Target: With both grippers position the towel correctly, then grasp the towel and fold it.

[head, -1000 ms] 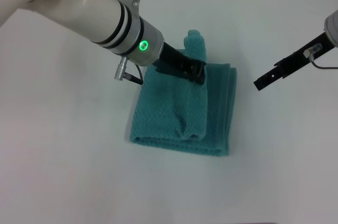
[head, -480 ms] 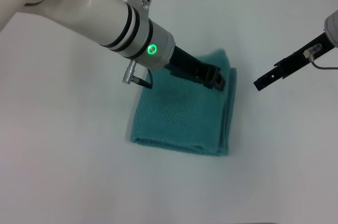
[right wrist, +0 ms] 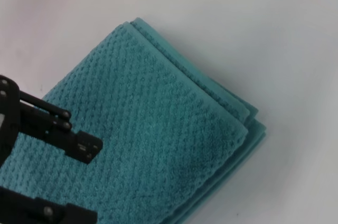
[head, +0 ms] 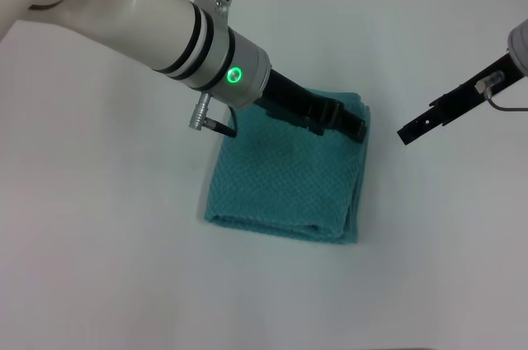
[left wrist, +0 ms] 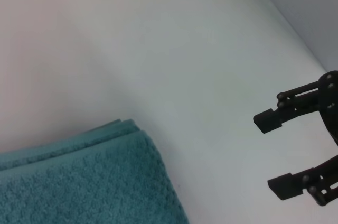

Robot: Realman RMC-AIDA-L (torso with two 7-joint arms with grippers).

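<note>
The teal waffle-weave towel (head: 285, 181) lies folded on the white tabletop (head: 99, 226); the left claw (head: 356, 130), fingers apart, is poised over its far-right corner, the right claw (head: 410, 131), fingers apart, hangs beside. Release is judged next.

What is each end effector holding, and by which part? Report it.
Nothing is held. The left end effector is open over the towel, at its far right corner; the right end effector is open, apart from the towel.

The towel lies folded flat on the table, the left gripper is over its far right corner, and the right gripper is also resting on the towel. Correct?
Not quite. The right gripper is not on the towel; the head view shows it hanging over bare table off the towel's right side. The rest holds: the towel lies folded flat, with the left gripper over its far right corner.
</note>
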